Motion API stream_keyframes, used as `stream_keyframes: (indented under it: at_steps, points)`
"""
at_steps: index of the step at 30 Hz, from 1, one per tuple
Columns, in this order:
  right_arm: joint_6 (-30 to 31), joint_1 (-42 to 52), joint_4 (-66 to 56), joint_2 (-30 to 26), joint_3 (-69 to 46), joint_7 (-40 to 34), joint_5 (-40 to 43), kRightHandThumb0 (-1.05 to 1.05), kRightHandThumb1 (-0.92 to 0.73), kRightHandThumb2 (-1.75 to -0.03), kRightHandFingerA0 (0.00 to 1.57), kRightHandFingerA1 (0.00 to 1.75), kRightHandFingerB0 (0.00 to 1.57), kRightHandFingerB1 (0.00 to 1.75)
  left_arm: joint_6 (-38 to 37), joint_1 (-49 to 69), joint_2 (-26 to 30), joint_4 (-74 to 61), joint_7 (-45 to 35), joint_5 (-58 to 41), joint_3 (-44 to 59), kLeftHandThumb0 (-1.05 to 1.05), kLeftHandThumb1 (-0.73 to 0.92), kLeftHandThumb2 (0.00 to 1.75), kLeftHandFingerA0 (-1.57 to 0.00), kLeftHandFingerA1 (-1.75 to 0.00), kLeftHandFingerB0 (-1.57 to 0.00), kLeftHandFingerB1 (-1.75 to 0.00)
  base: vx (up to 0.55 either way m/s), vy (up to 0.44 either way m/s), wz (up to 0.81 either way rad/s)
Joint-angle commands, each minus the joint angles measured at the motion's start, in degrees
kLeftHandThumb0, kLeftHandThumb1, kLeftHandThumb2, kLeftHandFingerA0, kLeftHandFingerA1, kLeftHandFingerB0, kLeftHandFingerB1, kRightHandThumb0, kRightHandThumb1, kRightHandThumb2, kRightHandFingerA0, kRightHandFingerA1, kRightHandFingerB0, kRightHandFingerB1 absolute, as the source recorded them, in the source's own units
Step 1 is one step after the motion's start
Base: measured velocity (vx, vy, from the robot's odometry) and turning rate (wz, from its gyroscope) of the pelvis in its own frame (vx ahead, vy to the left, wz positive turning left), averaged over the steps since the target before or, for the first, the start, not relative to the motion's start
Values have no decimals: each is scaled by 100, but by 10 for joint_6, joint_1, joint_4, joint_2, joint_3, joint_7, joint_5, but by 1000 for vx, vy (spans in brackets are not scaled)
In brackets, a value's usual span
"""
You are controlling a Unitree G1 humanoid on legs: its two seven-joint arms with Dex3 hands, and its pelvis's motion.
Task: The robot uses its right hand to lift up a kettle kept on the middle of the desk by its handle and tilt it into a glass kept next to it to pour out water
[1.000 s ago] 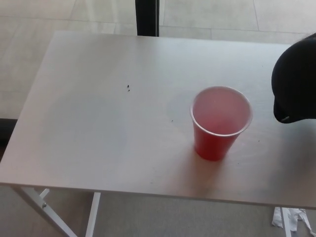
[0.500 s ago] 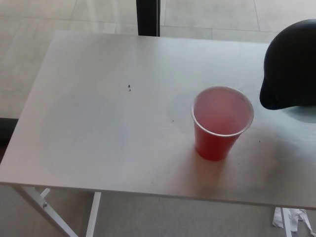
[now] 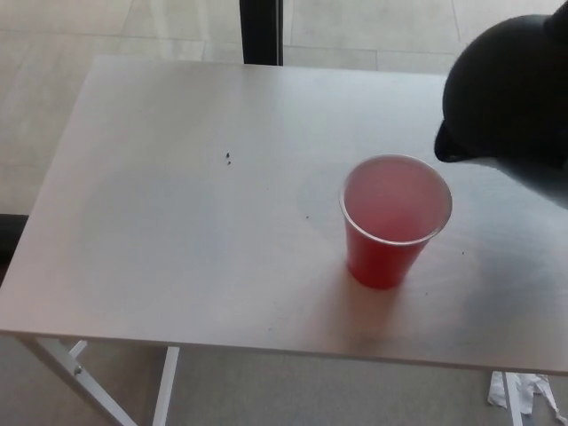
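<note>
A black kettle hangs in the air at the upper right, above the desk's right edge, partly cut off by the picture's border. Its spout points left and down, ending just above and to the right of the rim of a red plastic cup. The cup stands upright on the pale desk, right of centre, with its whitish-pink inside showing. No liquid stream is visible. The kettle's handle and whatever holds it lie outside the picture. Neither hand shows.
A black post stands behind the desk's far edge. Small dark specks lie on the desktop left of the cup. White desk legs show at the lower left, and paper scraps lie on the floor at the lower right.
The kettle has risen and moved left, further into the picture, bringing its spout close to the cup's rim. The cup has stayed put.
</note>
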Motion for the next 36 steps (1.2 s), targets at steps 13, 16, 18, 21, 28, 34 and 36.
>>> stream_keyframes:
  at_steps: [13,16,18,21,28,34,36]
  points:
    - [51,-26,-39,18,46,-13,-49,-18,-57,-95,94,175,78,153,-12,2,12,0,3,6,-1,-105,36,103,-88,-127,-69,-150,0,0,0]
    - [52,-25,-35,17,51,-14,-54,-22,-61,-91,96,169,84,144,-6,-1,13,1,3,2,2,-105,33,102,-84,-126,-68,-146,0,0,0]
    - [54,-24,-39,18,55,-12,-58,-22,-58,-96,96,168,80,148,-13,1,15,0,6,11,-5,-105,38,102,-86,-126,-70,-145,0,0,0]
    - [55,-24,-42,19,55,-7,-58,-21,-55,-102,96,170,80,146,-12,0,15,-2,4,7,-4,-105,37,102,-88,-126,-71,-145,0,0,0]
    - [39,-19,-58,15,59,2,-59,-24,-59,-101,90,175,75,153,-12,2,15,-1,6,7,-7,-105,38,103,-87,-126,-69,-146,0,0,0]
    - [-8,-9,-47,-4,73,-8,-74,-18,-51,-110,97,173,81,153,-12,2,16,-1,1,5,-6,-105,36,103,-87,-125,-72,-146,0,0,0]
    - [-26,-4,-41,-12,76,-15,-78,-20,-53,-108,96,175,79,156,-8,-1,16,-1,1,3,-4,-105,37,102,-89,-125,-72,-146,0,0,0]
